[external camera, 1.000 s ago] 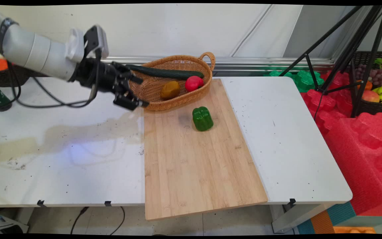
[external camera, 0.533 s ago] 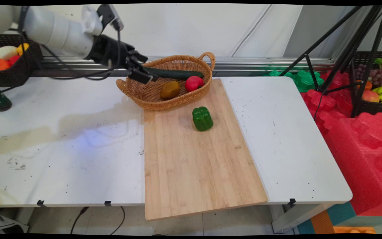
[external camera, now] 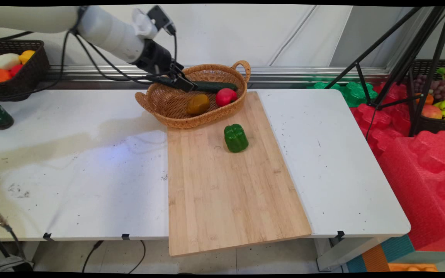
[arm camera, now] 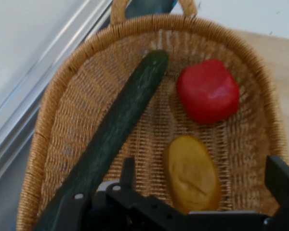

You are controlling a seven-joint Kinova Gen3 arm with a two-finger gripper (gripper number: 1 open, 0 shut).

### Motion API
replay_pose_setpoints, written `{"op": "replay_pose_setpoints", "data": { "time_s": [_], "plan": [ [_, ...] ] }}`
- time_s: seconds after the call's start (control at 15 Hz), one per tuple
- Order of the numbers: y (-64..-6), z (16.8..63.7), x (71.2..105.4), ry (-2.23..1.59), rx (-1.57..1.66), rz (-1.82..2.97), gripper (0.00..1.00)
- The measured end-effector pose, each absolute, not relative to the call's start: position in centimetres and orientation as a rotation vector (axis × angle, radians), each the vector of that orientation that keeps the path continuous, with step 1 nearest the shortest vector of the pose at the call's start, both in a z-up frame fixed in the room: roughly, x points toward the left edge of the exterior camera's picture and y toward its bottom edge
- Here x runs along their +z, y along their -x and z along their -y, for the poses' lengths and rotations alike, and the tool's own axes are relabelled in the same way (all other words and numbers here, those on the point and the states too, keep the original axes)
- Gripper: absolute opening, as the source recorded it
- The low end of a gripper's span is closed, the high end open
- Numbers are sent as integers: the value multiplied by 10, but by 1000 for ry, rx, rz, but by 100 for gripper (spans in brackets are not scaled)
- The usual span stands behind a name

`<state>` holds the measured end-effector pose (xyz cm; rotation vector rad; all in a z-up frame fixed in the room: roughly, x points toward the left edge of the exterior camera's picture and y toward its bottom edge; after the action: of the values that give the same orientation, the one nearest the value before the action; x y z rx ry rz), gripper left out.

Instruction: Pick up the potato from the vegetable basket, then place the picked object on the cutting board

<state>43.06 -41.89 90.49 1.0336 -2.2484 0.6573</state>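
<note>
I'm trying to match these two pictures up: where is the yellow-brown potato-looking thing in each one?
Main view: the potato lies in the wicker basket, upper middle, left of the red pepper.
Hand view: potato at bottom centre, just above the fingers.
Shared landmark: the long cucumber beside it.

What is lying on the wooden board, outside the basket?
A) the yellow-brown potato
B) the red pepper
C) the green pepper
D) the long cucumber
C: the green pepper sits alone on the wooden board, while the cucumber, the red pepper and the yellow-brown potato all lie inside the basket.
</note>
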Motion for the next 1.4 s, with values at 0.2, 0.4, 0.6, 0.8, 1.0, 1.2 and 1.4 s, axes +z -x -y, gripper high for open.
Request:
{"op": "replay_pose_setpoints", "data": {
  "time_s": [0.2, 0.4, 0.6, 0.8, 1.0, 1.2, 1.4],
  "plan": [
    [-421, 440, 889, -1067, 640, 2294, 100],
    [-414, 456, 874, -1097, 613, 2334, 100],
    [-404, 472, 854, -1118, 574, 2375, 100],
    [-397, 483, 840, -1132, 546, 2398, 100],
    [-392, 491, 829, -1150, 525, 2412, 100],
    [-389, 495, 824, -1166, 516, 2419, 0],
    [-386, 497, 824, -1167, 521, 2418, 0]
  ]
}}
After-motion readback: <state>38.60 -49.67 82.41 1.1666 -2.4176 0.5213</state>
